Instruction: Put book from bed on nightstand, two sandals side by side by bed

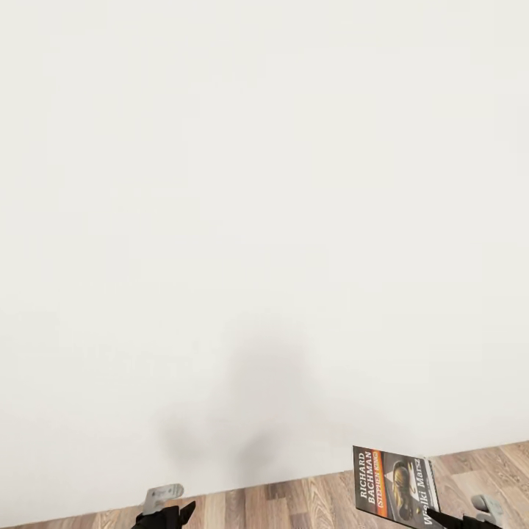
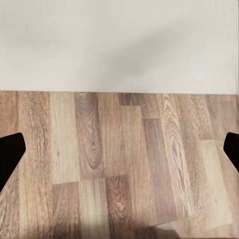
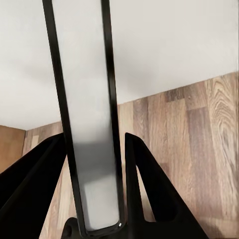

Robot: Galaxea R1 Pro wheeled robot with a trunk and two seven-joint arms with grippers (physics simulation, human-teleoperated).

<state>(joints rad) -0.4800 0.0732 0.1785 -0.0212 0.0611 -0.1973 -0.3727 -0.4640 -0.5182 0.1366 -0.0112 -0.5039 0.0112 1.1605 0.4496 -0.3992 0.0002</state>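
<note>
**Op:** Head view: mostly white wall, with a strip of wood-plank floor along the bottom. The book stands upright at lower right, cover toward me, black and orange with white lettering and a face. My right pincer sits at the book's lower corner, black fingers barely in frame.

**Log:** Does the right wrist add anything?

**Op:** Yes. It shows the book edge-on, pale page block between two thin dark covers, running up between the two black fingers. The right pincer is clamped on the book, narrow, one finger on each cover. The cover art can't be read from there; the head view gives that.

**Log:** Left side?

**Op:** The left pincer pokes in at the bottom edge of the head view, dark tip and grey bracket. From the left wrist view the pincer is spread wide, a black fingertip at each side margin, bare floor between them.

**Log:** Edges, room?

**Op:** The wall meets the floor in a straight line ahead of the left pincer, near. In the right wrist view the same seam runs behind the book, and a brown patch sits at one side; I can't tell what it is. Open planks lie beneath both arms.
</note>
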